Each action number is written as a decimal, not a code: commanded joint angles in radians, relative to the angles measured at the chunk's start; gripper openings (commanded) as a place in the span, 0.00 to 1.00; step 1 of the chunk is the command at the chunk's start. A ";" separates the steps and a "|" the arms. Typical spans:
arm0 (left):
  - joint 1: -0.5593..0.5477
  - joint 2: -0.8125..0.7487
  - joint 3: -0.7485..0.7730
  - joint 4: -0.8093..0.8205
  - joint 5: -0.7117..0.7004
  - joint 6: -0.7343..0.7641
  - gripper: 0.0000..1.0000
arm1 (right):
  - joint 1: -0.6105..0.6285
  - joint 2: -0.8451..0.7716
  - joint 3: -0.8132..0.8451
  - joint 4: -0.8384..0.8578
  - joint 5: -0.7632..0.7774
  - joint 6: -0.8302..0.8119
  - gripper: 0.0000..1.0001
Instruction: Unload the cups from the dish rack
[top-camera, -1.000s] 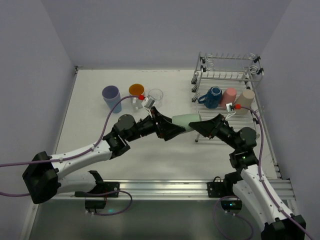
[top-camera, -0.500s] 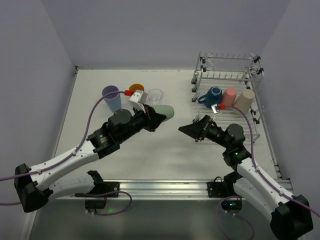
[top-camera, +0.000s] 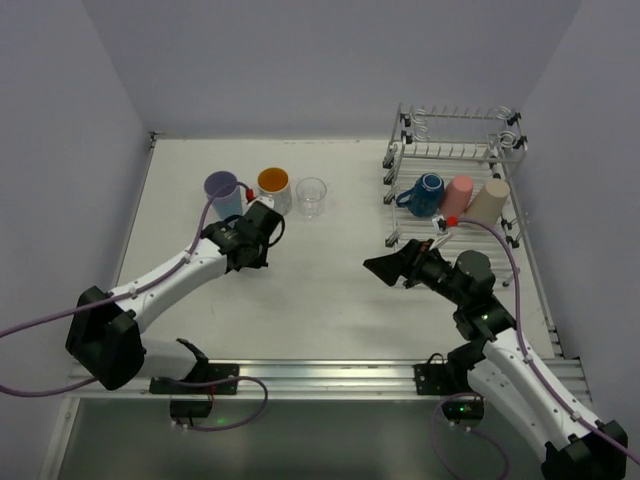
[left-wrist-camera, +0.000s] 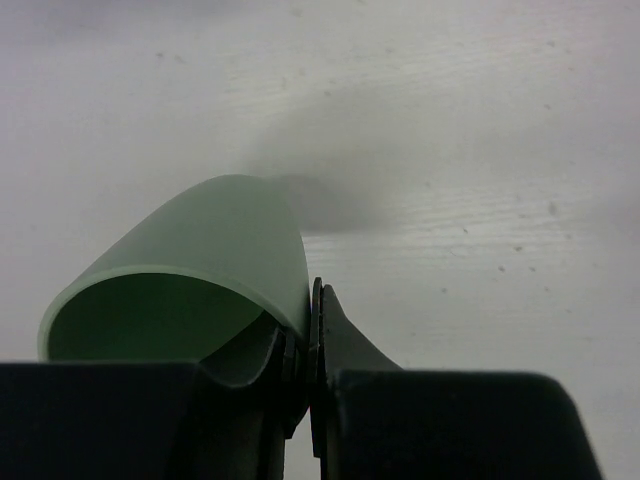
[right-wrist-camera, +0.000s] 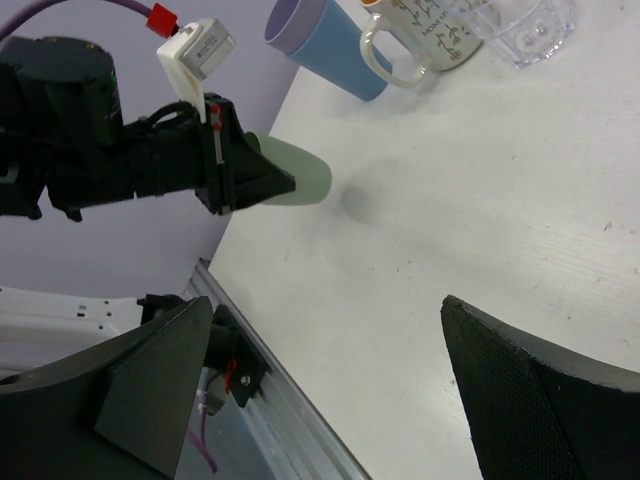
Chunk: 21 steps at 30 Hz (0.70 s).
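Though unseen overhead, green cup (left-wrist-camera: 200, 250) in left gripper (left-wrist-camera: 310, 335) on wrist views.

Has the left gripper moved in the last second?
Yes. The left gripper swung left from mid-table, carrying the green cup, to just in front of the orange mug.

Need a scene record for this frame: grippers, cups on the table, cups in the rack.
left gripper: shut on the green cup wall, cup tilted mouth up above the table
right gripper: open, empty
on table: blue tumbler, orange-inside mug, clear glass
in dish rack: dark-blue mug, pink cup, beige cup
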<state>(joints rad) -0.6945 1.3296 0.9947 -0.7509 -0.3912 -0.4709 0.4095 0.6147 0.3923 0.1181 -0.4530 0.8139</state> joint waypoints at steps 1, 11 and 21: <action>0.102 0.019 0.019 0.028 0.040 0.094 0.00 | 0.003 -0.030 0.007 -0.052 0.039 -0.068 0.99; 0.170 0.187 0.064 0.107 0.190 0.146 0.00 | 0.005 -0.007 0.010 -0.063 0.069 -0.099 0.99; 0.208 0.140 0.071 0.110 0.252 0.153 0.49 | 0.005 0.036 0.063 -0.086 0.132 -0.134 0.99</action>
<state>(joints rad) -0.4973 1.5177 1.0286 -0.6498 -0.2062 -0.3458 0.4114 0.6476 0.3977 0.0345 -0.3691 0.7120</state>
